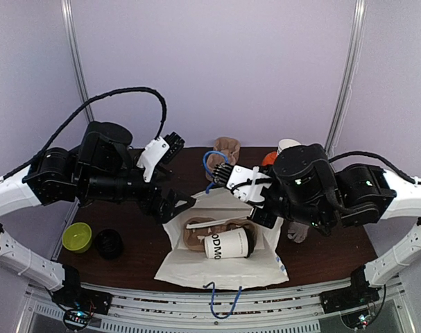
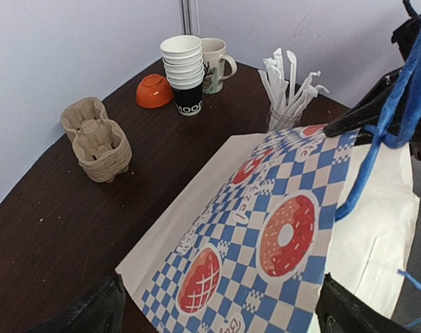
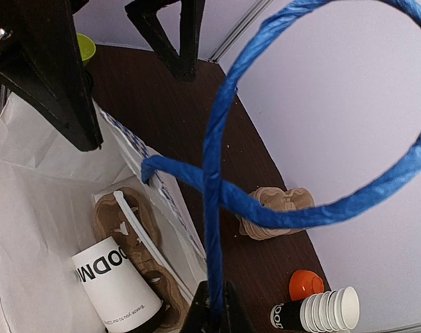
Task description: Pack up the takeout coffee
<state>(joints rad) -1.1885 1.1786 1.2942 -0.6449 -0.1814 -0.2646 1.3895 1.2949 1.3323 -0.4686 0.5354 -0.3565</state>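
Top external view has the dark table (image 1: 137, 262) carrying a paper bag (image 1: 196, 269) that lies at the middle of the near edge, its mouth open toward the near edge. The right gripper (image 1: 222, 173) is closed on the bag's blue handle (image 1: 211, 161) and holds the upper side of the mouth lifted. The left gripper (image 1: 175, 207) hangs with its jaws spread wide and holding nothing, just beside the left corner of the mouth. Inside the bag sits the brown tray (image 1: 195, 237), and the cup (image 1: 227, 245) lies on its side on it, dark top pointing right. At the far edge stand a stack of spare trays (image 2: 96, 142), a stack of cups (image 2: 182, 69), a mug (image 2: 216, 61), a glass of straws (image 2: 285, 97) and an orange bowl (image 2: 155, 90). Near the left edge sit a green bowl (image 1: 77, 237) and a small black thing (image 1: 109, 244).
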